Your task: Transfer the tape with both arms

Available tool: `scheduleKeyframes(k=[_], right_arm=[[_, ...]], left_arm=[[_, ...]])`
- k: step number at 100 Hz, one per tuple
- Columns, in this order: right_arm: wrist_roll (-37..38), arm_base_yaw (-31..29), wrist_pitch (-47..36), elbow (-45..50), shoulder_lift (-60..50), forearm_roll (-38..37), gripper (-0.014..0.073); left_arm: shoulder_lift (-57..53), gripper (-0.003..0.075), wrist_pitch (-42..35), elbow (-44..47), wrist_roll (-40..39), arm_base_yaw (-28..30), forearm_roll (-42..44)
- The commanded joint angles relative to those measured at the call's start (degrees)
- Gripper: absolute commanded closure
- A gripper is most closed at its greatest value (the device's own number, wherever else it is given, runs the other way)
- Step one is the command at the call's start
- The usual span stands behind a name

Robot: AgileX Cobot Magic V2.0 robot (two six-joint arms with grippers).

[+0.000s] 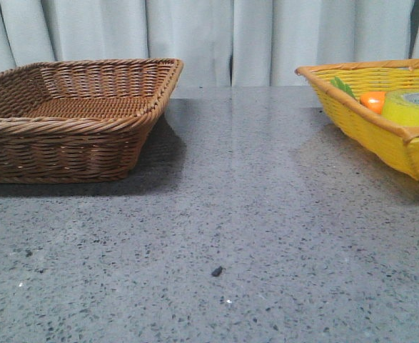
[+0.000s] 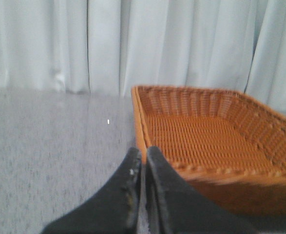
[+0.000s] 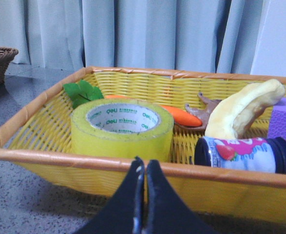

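At the left of the front view a brown wicker basket [image 1: 73,118] sits on the grey speckled bench [image 1: 223,229], with pale curtains [image 1: 209,36] hanging behind. At the right edge of that view a yellow wicker basket [image 1: 366,128] holds the tape [image 1: 412,107], which lies just beside the orange carrot [image 1: 372,101] and its green leaves [image 1: 342,86]. The two baskets are well apart, with bare bench between them.

In the left wrist view the left tool [image 2: 143,158] has its two dark fingers pressed together, closed on nothing, low in the frame just in front of the brown basket's near rim.

In the right wrist view the right tool [image 3: 142,168] is likewise closed with nothing between its fingers, at the bottom centre of the frame, just outside the yellow basket's near rim. Inside, the tape lies flat, its white core with green printing facing up, at centre left. The carrot lies behind it; to the right are a pale yellow banana [image 3: 242,109], a small jar [image 3: 242,154] on its side, and a purple block [image 3: 285,124] at the right edge.
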Motion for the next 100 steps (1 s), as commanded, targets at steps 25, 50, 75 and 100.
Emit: scheduleKeyframes(k=[25,50,75,100], right_arm=[[0.0,0.26,-0.42,-4.12,-0.67,4.88,0.0668],[0.0,0.26,8.49,-13.97,7.69,6.14,0.0658],[0.0,0.26,16.6,-26.8,21.73,6.53,0.0659],[0.0,0.37,28.58,-41.19,38.73,8.23,0.0566]], left_arm=[[-1.13,0.0741,-5.61,-4.67,-0.61,0.16,-0.44],[5.34,0.0741,2.9,-13.11,-0.61,0.16,0.32],[13.07,0.0741,3.72,-19.32,-0.61,0.16,0.45],[18.31,0.0741,3.72,-21.31,-0.61,0.16,0.45]])
